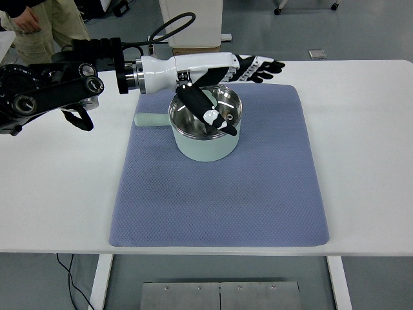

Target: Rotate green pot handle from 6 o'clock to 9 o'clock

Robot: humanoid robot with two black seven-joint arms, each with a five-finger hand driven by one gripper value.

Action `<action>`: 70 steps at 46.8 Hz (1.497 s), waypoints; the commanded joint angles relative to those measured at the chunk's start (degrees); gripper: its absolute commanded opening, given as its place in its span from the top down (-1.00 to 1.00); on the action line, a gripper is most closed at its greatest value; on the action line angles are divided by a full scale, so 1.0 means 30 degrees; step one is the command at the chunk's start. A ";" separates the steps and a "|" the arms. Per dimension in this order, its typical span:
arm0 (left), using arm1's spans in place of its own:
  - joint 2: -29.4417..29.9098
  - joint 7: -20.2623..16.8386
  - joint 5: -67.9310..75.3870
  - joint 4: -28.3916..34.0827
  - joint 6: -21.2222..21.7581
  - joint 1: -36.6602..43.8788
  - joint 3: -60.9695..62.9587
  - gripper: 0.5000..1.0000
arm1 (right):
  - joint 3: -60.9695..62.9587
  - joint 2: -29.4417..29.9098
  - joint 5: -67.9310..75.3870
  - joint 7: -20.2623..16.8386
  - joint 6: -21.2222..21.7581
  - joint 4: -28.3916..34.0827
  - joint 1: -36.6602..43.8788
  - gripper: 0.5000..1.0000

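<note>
The pot point(205, 132) is sitting on the upper part of a blue mat point(219, 194), which is lying on the white desk point(361, 129). The pot is pale green with a shiny steel lid, and its handle point(150, 120) is pointing toward the picture's left, out over the mat's left edge.

The left arm point(58, 90) is coming in from the left edge and reaching across the far side of the pot. Its left hand point(229, 68) is stretching out flat beyond the pot's far rim, with the 4 long fingers point(264, 66) lying straight and released, pointing right and grasping nothing. The thumb point(206, 111) is angling down across the pot's lid, its tip near the right rim; whether it is touching the steel cannot be told.

A person point(39, 26) in light trousers is standing at the top left behind the desk.
</note>
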 commanded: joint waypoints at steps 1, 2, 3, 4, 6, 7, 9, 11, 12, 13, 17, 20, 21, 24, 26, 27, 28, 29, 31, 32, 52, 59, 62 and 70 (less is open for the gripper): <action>-0.0006 -0.0005 -0.2359 0.0851 0.0178 0.0299 0.0003 -1.00 | 0.0000 0.0000 0.0000 -0.0001 0.0004 0.0000 -0.0001 -1.00; -0.0006 -0.0005 -0.2886 0.1115 0.0237 0.0358 0.0032 -1.00 | 0.0000 0.0000 0.0000 -0.0001 0.0004 0.0000 -0.0001 -1.00; -0.0035 -0.0005 -0.3384 0.1320 0.0295 0.0446 0.0032 -1.00 | 0.0000 0.0000 0.0000 -0.0001 0.0004 0.0000 -0.0001 -1.00; -0.0035 0.0024 -0.3824 0.1525 0.0325 0.0505 0.0032 -1.00 | 0.0000 0.0000 0.0000 -0.0001 0.0004 0.0000 -0.0001 -1.00; -0.0006 -0.0005 -0.4732 0.1877 0.0354 0.0709 0.0003 -1.00 | 0.0000 0.0000 0.0000 -0.0001 0.0004 0.0000 -0.0001 -1.00; -0.0006 -0.0005 -0.5143 0.2082 0.0355 0.0797 0.0003 -1.00 | 0.0000 0.0000 0.0000 -0.0001 0.0004 0.0000 -0.0001 -1.00; -0.0006 -0.0005 -0.5963 0.2550 0.0355 0.1002 0.0003 -1.00 | 0.0000 0.0000 0.0000 -0.0001 0.0004 0.0000 -0.0001 -1.00; -0.0035 0.0024 -0.6755 0.2903 0.0355 0.1236 0.0003 -1.00 | 0.0000 0.0000 0.0000 -0.0001 0.0004 0.0000 -0.0001 -1.00; -0.0006 0.0024 -0.7165 0.3078 0.0355 0.1354 0.0003 -1.00 | 0.0000 0.0000 0.0000 -0.0001 0.0004 0.0000 -0.0001 -1.00; -0.0006 0.0024 -0.7575 0.3225 0.0355 0.1471 0.0003 -1.00 | 0.0000 0.0000 0.0000 -0.0001 0.0004 0.0000 -0.0001 -1.00; -0.0006 0.0024 -0.9099 0.3782 0.0413 0.1910 0.0003 -1.00 | 0.0000 0.0000 0.0000 -0.0001 0.0004 0.0000 -0.0001 -1.00; -0.0006 0.0053 -1.0299 0.4192 0.0559 0.2203 0.0003 -1.00 | 0.0000 0.0000 0.0000 -0.0001 0.0004 0.0000 -0.0001 -1.00; -0.0006 0.0053 -1.0681 0.4367 0.0618 0.2291 0.0003 -1.00 | 0.0000 0.0000 0.0000 -0.0001 0.0004 0.0000 -0.0001 -1.00; -0.0035 0.0053 -1.1765 0.4749 0.0794 0.2526 0.0003 -1.00 | 0.0000 0.0000 0.0000 -0.0001 0.0004 0.0000 -0.0001 -1.00; -0.0035 0.0053 -1.2410 0.4867 0.0911 0.2701 0.0003 -1.00 | 0.0000 0.0000 0.0000 -0.0001 0.0004 0.0000 -0.0001 -1.00; -0.0035 0.0053 -1.2703 0.4925 0.0998 0.2818 0.0003 -1.00 | 0.0000 0.0000 0.0000 -0.0001 0.0004 0.0000 -0.0001 -1.00; -0.0035 0.0053 -1.2996 0.4955 0.1115 0.2907 0.0003 -1.00 | 0.0000 0.0000 0.0000 -0.0001 0.0004 0.0000 -0.0001 -1.00; -0.0006 0.0053 -1.3260 0.4955 0.1232 0.2965 -0.0026 -1.00 | 0.0000 0.0000 0.0000 -0.0001 0.0004 0.0000 -0.0001 -1.00; -0.0035 0.0053 -1.3845 0.4955 0.1496 0.3083 -0.0026 -1.00 | 0.0000 0.0000 0.0000 -0.0001 0.0004 0.0000 -0.0001 -1.00; -0.0035 0.0082 -1.4109 0.4955 0.1584 0.3112 -0.0026 -1.00 | 0.0000 0.0000 0.0000 -0.0001 0.0004 0.0000 -0.0001 -1.00; -0.0414 0.0464 -1.7334 0.5921 0.3489 0.5660 -0.2836 -1.00 | 0.0000 0.0000 0.0000 -0.0001 0.0004 0.0000 -0.0001 -1.00; -0.0855 0.0697 -1.7569 0.6302 0.4338 0.6773 -0.4272 -1.00 | 0.0000 0.0000 0.0000 -0.0001 0.0004 0.0000 -0.0001 -1.00; -0.1147 0.0727 -1.7627 0.6507 0.4368 0.7184 -0.4712 -1.00 | 0.0000 0.0000 0.0000 -0.0001 0.0004 0.0000 -0.0001 -1.00; -0.1792 0.0815 -1.7657 0.7210 0.4339 0.7741 -0.5299 -1.00 | 0.0000 0.0000 0.0000 -0.0001 0.0004 0.0000 -0.0001 -1.00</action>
